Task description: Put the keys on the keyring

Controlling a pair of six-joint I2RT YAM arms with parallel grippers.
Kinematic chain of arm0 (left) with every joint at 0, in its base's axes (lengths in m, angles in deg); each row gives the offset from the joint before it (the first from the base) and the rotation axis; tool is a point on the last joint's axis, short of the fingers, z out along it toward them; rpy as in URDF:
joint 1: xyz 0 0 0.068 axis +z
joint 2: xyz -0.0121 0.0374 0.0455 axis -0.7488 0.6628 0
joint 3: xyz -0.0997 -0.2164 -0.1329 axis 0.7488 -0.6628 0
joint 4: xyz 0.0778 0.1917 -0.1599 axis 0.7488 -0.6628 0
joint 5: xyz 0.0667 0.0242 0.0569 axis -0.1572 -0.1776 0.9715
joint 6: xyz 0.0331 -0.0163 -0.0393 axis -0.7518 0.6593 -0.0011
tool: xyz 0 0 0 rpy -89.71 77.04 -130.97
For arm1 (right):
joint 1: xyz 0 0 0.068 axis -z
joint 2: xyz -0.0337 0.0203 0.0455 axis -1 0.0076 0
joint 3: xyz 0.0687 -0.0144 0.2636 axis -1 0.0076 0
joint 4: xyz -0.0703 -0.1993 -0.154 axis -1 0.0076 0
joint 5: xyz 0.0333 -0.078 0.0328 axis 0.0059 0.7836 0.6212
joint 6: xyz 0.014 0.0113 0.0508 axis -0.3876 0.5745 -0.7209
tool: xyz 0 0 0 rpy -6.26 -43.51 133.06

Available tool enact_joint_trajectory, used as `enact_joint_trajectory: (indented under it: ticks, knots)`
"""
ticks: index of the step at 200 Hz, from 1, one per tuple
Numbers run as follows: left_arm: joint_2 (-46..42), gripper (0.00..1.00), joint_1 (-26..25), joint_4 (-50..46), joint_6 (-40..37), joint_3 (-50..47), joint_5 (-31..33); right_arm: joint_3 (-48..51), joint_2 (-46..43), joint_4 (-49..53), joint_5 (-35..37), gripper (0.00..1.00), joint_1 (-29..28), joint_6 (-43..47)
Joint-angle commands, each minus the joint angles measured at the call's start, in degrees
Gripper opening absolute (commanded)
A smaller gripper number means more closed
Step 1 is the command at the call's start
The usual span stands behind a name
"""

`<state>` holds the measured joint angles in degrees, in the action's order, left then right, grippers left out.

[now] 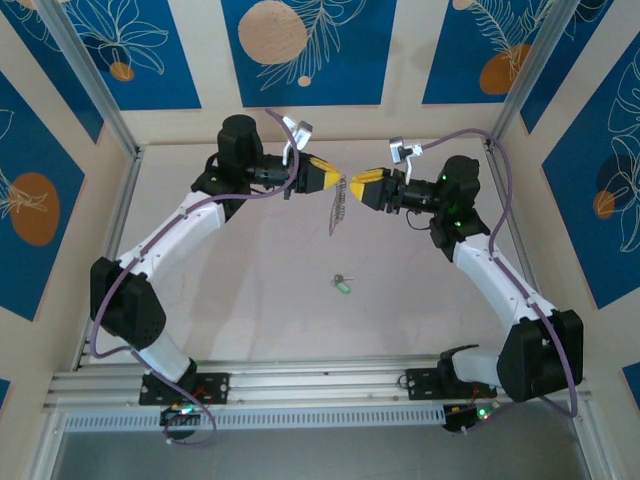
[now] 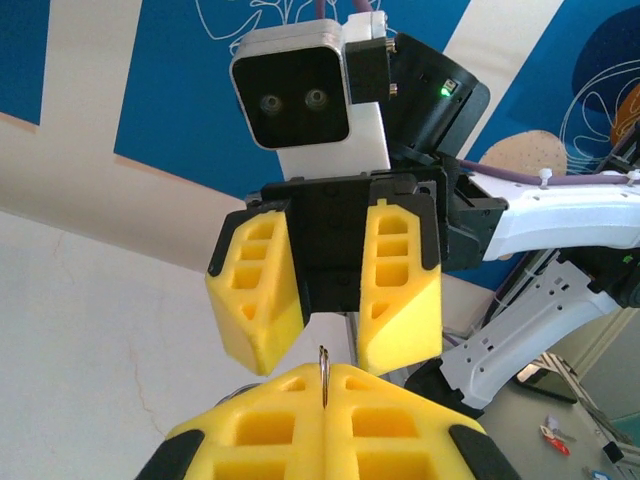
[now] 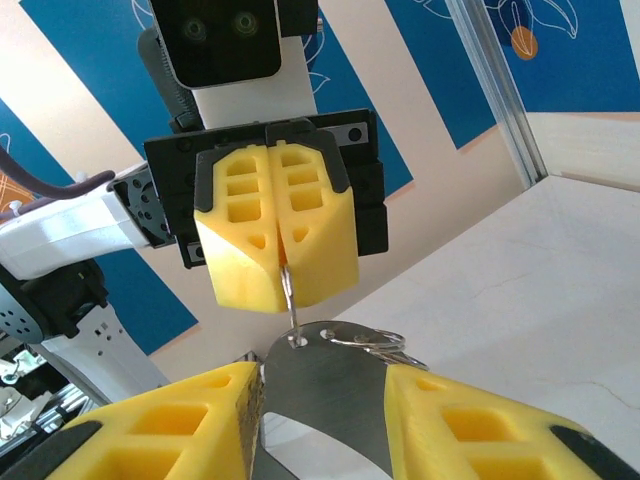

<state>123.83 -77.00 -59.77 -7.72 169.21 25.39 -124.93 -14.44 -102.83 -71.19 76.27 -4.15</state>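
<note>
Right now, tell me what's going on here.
The left fingers are shut on the keyring, holding it up between the two arms. The right fingers stand apart either side of a silvery metal piece hanging from it; whether they grip it is unclear. The green-headed key lies on the table, not yet threaded.

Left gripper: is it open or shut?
Shut. On the left gripper, the yellow fingers meet without a gap, pinching the keyring wire.

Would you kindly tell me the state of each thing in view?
Left gripper: shut on keyring.
Right gripper: open, jaws either side of keyring.
Keyring: hanging above table, between grippers.
Key: lying loose on table, not on keyring.
</note>
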Motion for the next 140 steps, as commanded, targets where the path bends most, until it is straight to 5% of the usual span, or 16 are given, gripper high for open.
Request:
enact_joint_trajectory:
  ticks: [1, 140]
  knots:
    - [0.01, 0.0, 0.48, 3.14, 0.87, 1.3, -2.02, -0.92, -0.06, -2.95, 1.49, 0.38, -0.32, -1.02]
    - [0.35, 0.0, 0.48, 4.71, 2.48, 0.97, -3.34, -3.62, 2.02, -4.9, 1.62, 0.32, -2.52, -2.14]
